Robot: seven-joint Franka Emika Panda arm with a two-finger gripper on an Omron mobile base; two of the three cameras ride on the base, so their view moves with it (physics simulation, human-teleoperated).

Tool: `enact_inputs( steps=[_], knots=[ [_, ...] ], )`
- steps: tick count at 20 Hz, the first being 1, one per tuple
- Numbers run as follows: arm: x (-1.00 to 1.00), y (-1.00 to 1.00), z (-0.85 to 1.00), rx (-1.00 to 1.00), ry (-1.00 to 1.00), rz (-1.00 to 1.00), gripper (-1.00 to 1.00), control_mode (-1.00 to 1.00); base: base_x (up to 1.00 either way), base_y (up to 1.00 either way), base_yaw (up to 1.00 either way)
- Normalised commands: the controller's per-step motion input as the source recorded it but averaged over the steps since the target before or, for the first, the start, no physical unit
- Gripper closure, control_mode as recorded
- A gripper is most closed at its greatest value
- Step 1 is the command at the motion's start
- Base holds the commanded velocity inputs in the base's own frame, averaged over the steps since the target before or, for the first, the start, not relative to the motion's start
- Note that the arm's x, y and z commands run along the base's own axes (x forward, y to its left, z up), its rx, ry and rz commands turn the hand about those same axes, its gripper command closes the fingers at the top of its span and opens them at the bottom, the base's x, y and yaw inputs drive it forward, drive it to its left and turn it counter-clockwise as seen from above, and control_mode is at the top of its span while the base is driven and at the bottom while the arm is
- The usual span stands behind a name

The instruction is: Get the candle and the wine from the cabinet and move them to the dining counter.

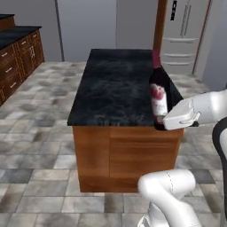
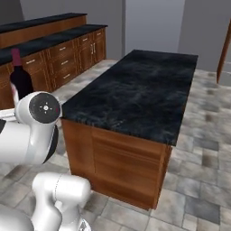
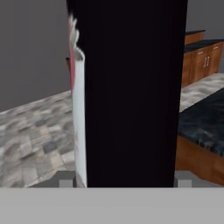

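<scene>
**Ana:** Wine first. Where is the dark glass wine bottle (image 1: 160,95) with the dark red neck capsule and red-and-white label?

**Ben:** Upright at the near right corner of the long dining counter (image 1: 113,86), the island with the black, white-veined marble top and brown wooden base. From the left base view its lower end overlaps the counter's front right edge. Whether it stands on the marble or hangs just off it, I cannot tell.

**Ana:** And the two-finger gripper (image 1: 165,125)?

**Ben:** At the bottle's lower body, under the label. The white hand reaches in from the right. In the hand view the bottle's black body (image 3: 131,92) stands between the two small finger tips (image 3: 65,183), with the edge of the label showing along its left side. The jaws are spread wide around the glass, clasping the bottle.

**Ana:** What does the right base view give?

**Ben:** Just the capsule and shoulder of the bottle (image 2: 20,77), rising behind the arm's white joint at the left edge, beside the counter's near left corner (image 2: 131,97).

**Ana:** Anything else around?

**Ben:** Grey stone floor tiles (image 1: 40,119), brown wooden base cabinets (image 2: 67,56) with black tops along the far wall, and a pale grey fridge (image 1: 184,35) beyond the island.
</scene>
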Motion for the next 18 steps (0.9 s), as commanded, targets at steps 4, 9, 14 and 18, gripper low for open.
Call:
enact_inputs(
  steps=[4,9,14,18],
  knots=[
    [0.0,0.0,0.0,0.0,0.0,0.0,1.0,1.0,0.68,0.44,-0.06],
    [0.0,0.0,0.0,0.0,0.0,0.0,1.0,1.0,0.74,0.21,-0.02],
    [0.0,0.0,0.0,0.0,0.0,0.0,1.0,1.0,0.67,-0.04,0.0],
    [0.0,0.0,0.0,0.0,0.0,0.0,1.0,1.0,0.52,0.0,0.0]
  ],
)
